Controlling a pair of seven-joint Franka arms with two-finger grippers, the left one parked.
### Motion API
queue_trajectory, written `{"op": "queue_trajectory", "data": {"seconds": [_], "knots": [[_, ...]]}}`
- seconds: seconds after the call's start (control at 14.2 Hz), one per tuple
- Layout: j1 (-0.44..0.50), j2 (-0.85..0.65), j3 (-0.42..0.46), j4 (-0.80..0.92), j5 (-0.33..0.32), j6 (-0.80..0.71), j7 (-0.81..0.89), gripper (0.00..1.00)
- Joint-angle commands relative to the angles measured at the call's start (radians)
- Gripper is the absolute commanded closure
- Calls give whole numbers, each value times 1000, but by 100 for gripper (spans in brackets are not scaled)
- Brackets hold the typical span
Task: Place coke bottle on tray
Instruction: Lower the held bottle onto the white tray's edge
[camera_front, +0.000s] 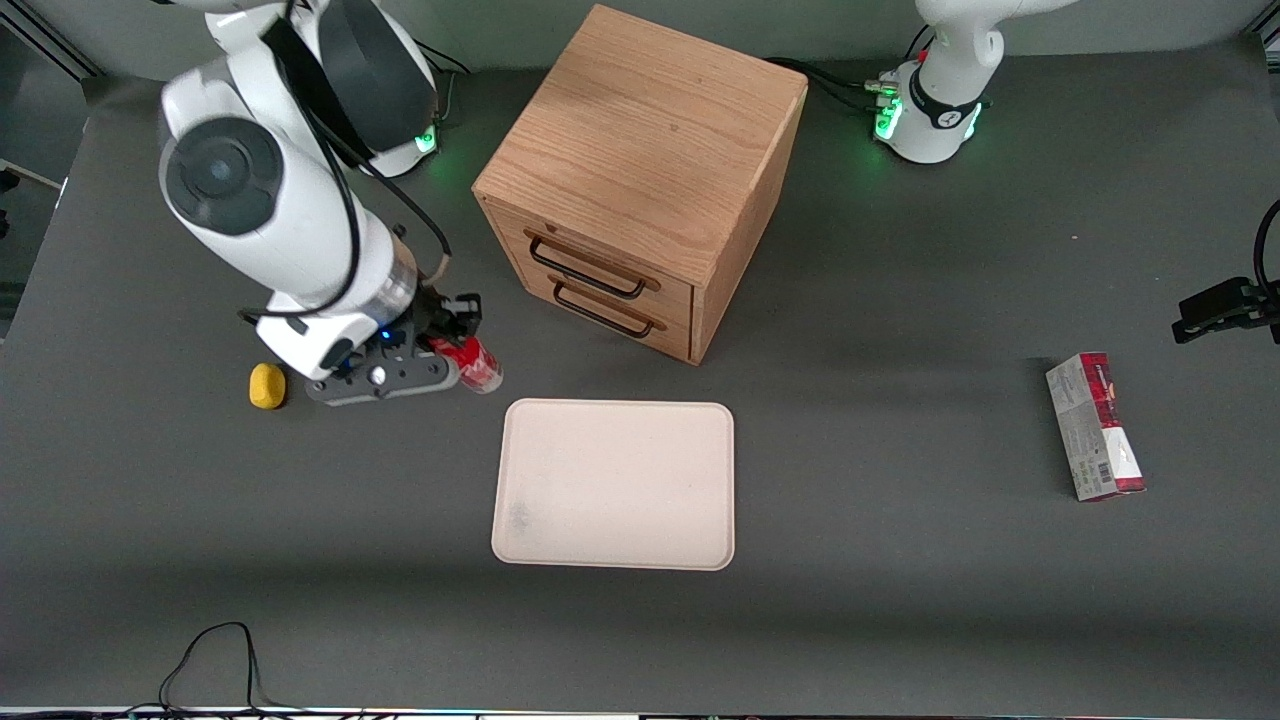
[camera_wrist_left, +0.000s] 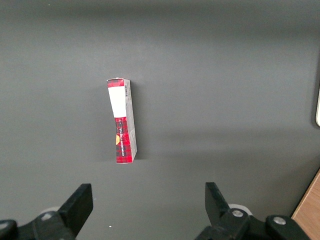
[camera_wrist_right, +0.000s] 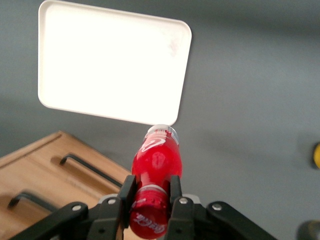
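Note:
My right gripper (camera_front: 455, 340) (camera_wrist_right: 151, 192) is shut on the neck of the coke bottle (camera_front: 474, 362) (camera_wrist_right: 156, 165), a small red bottle with a red cap and clear base. It holds the bottle nearly upright above the table, off the tray, just past the tray's corner toward the working arm's end and farther from the front camera. The tray (camera_front: 615, 484) (camera_wrist_right: 112, 62) is flat, cream-beige, with rounded corners and a faint grey smudge. Nothing lies on it.
A wooden drawer cabinet (camera_front: 640, 175) (camera_wrist_right: 45, 170) with two dark handles stands beside the gripper. A small yellow object (camera_front: 267, 386) lies near the working arm. A red-and-grey carton box (camera_front: 1095, 426) (camera_wrist_left: 122, 120) lies toward the parked arm's end.

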Motion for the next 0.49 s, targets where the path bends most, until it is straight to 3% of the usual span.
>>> {"op": "queue_trajectory", "data": {"seconds": [0.0,0.42], "knots": [[-1,-18,-1,-123,12,132,7,100],[-4,24,-4,-146,4,273,12,100]]}}
